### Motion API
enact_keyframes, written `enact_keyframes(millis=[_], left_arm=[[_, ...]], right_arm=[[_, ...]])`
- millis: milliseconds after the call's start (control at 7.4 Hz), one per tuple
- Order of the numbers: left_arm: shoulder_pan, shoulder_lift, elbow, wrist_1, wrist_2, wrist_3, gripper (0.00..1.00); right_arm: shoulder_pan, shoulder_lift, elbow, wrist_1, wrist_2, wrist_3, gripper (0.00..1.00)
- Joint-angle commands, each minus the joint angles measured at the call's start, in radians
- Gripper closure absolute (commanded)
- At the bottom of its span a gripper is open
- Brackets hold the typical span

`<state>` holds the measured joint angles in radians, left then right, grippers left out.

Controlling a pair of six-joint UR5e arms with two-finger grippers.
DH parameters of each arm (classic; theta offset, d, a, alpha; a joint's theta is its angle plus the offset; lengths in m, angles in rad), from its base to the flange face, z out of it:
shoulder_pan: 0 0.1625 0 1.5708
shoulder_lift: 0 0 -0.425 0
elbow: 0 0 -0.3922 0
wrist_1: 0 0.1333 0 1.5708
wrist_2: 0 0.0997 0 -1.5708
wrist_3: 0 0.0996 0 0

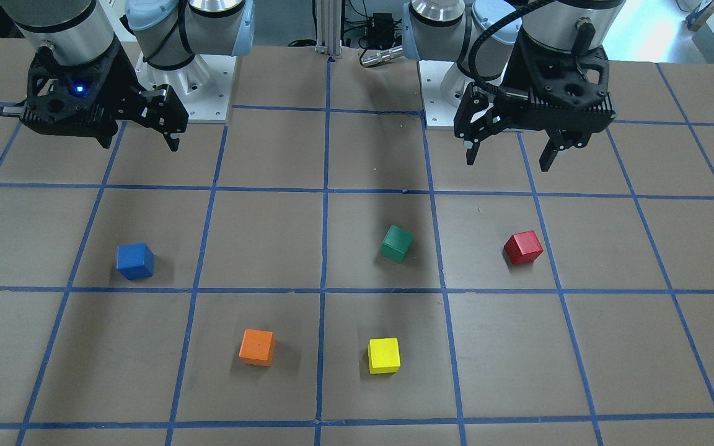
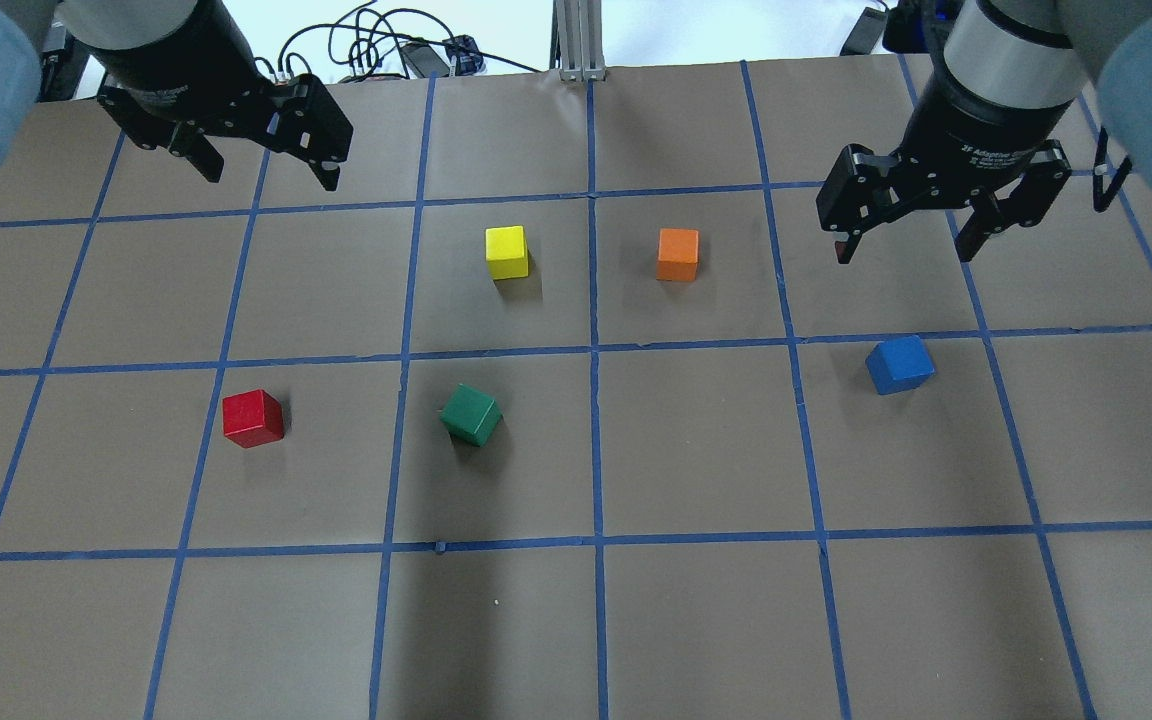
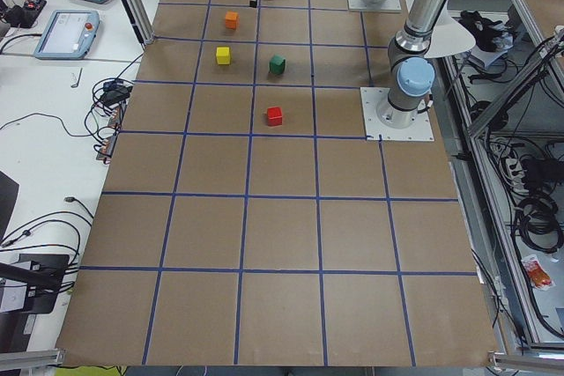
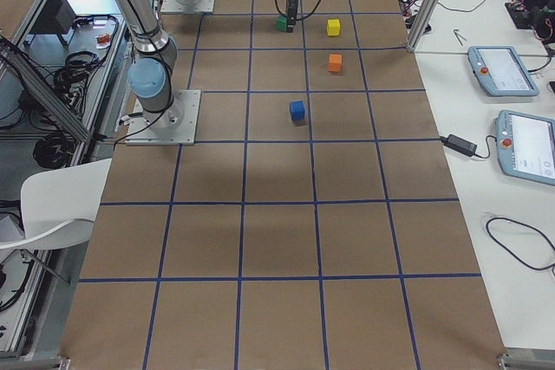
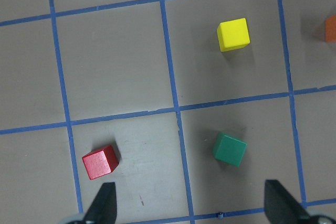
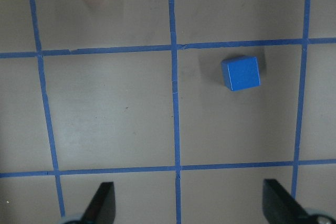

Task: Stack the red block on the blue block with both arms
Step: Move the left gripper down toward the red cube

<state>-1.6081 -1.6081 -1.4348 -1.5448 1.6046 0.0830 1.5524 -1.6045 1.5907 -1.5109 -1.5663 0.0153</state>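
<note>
The red block (image 2: 253,418) sits on the table on my left side, on the right in the front view (image 1: 523,247) and on the left in the left wrist view (image 5: 100,162). The blue block (image 2: 900,364) sits on my right side, on the left in the front view (image 1: 135,261) and on the right in the right wrist view (image 6: 240,73). My left gripper (image 2: 271,180) is open and empty, held high above the table beyond the red block. My right gripper (image 2: 904,255) is open and empty, held high just beyond the blue block. The two blocks are far apart.
A green block (image 2: 471,414) lies right of the red block. A yellow block (image 2: 506,252) and an orange block (image 2: 677,254) lie farther out near the middle. Blue tape lines grid the brown table (image 2: 696,620).
</note>
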Motion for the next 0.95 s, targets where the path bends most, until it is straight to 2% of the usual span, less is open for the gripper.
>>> enact_keyframes(millis=[0, 541, 676, 811], left_arm=[[0.005, -0.044, 0.077, -0.071, 0.005, 0.001, 0.00], [0.005, -0.035, 0.038, -0.102, 0.012, -0.003, 0.00], [0.045, -0.033, -0.037, -0.078, 0.002, 0.004, 0.00], [0.101, -0.039, -0.123, 0.060, -0.008, 0.017, 0.00]], right_arm=[[0.000, 0.000, 0.000, -0.005, -0.003, 0.000, 0.00], [0.000, 0.001, 0.000, -0.011, -0.011, 0.000, 0.00], [0.000, 0.001, 0.000, -0.012, -0.011, 0.000, 0.00], [0.000, 0.001, 0.000, -0.014, -0.011, 0.000, 0.00]])
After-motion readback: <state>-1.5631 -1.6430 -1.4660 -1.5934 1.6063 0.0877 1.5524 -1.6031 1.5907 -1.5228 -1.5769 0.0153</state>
